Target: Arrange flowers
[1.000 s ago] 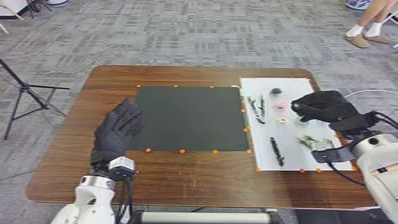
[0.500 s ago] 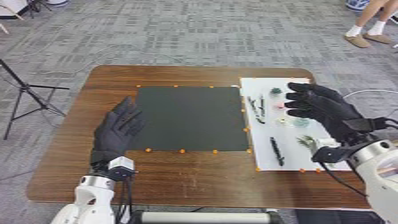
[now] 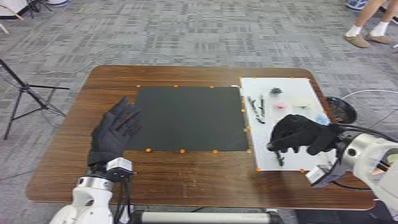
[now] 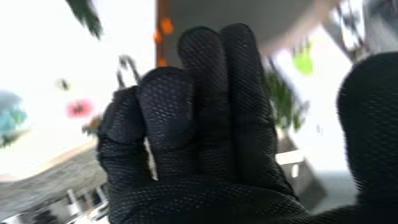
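My right hand (image 3: 302, 134) is over the lower part of the white sheet (image 3: 266, 86), covering part of a dark stem (image 3: 281, 159). In the right wrist view the hand (image 4: 209, 115) has its fingers partly curled and the thumb apart, with nothing held. On the sheet lie a dark green piece (image 3: 275, 91), a pink flower (image 3: 280, 105), a pale flower (image 3: 302, 106), a light blue flower (image 3: 322, 119) and thin dark stems (image 3: 258, 110). My left hand (image 3: 112, 131) hovers open at the left of the black mat (image 3: 191, 117).
The brown table (image 3: 195, 180) carries the mat and the sheet, both edged with small orange markers. A black tripod (image 3: 27, 90) stands on the floor left of the table. A dark round object (image 3: 341, 110) is at the table's right edge.
My right hand has moved down the sheet toward its near end, uncovering the flowers farther up. The left hand has barely moved.
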